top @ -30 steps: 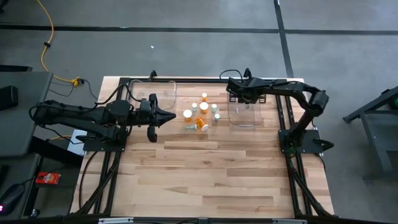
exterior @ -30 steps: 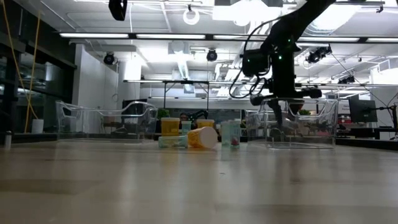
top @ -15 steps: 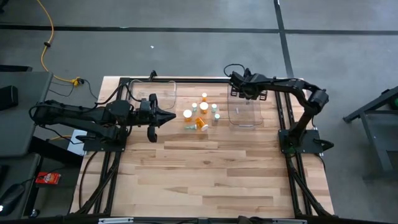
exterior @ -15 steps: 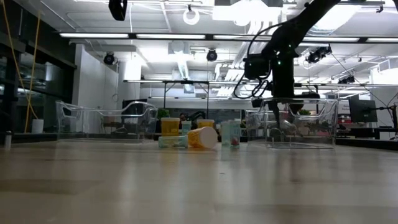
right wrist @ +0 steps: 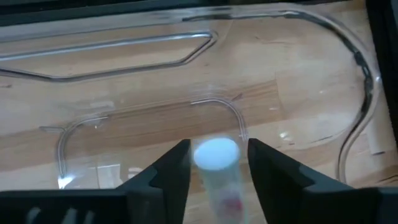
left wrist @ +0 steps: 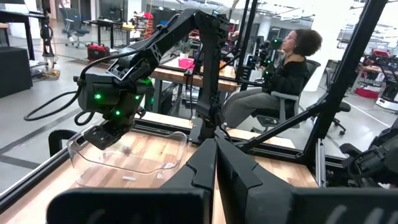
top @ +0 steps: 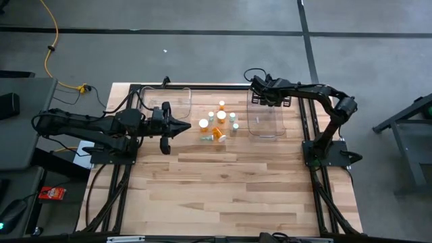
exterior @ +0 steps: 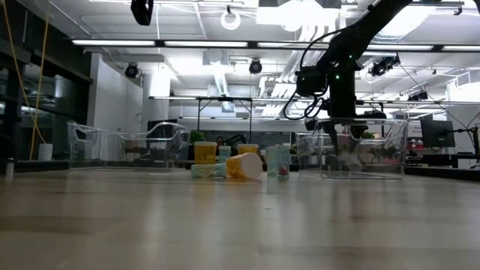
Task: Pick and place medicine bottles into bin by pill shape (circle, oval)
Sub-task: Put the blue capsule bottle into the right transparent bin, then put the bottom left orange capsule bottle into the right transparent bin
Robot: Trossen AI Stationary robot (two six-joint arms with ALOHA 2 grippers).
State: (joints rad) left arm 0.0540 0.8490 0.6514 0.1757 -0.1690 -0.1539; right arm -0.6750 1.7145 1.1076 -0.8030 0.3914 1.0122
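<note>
nearest you the wooden table [top: 223,196] is bare boards. midway back, the left hand [top: 186,126] waits high over the table, fingers pressed shut and holding nothing, pointing toward the loose medicine bottles [top: 221,115].

those bottles sit grouped at the table's middle, between two clear bins. you can count about eight there, though they are too small for a sure count: most stand with white caps up, and at least one orange one [exterior: 244,166] lies on its side.

farther back, the right hand [top: 262,98] hangs over the far end of the right bin [top: 266,135]. a second ago it was already above the bin's far end; it has since moved only slightly and its fingers have spread. they now stand slightly wider than the pale vial [right wrist: 216,155] between them, with a sliver of gap on each side, so the vial looks released rather than gripped. by my judgement this is the drop, and one bottle is as good as sorted.

the left bin [top: 177,94] shows no bottles inside. counted: two arms, two bins, one vial at the right hand.

beyond the table a person [left wrist: 280,74] sits in a chair.
</note>
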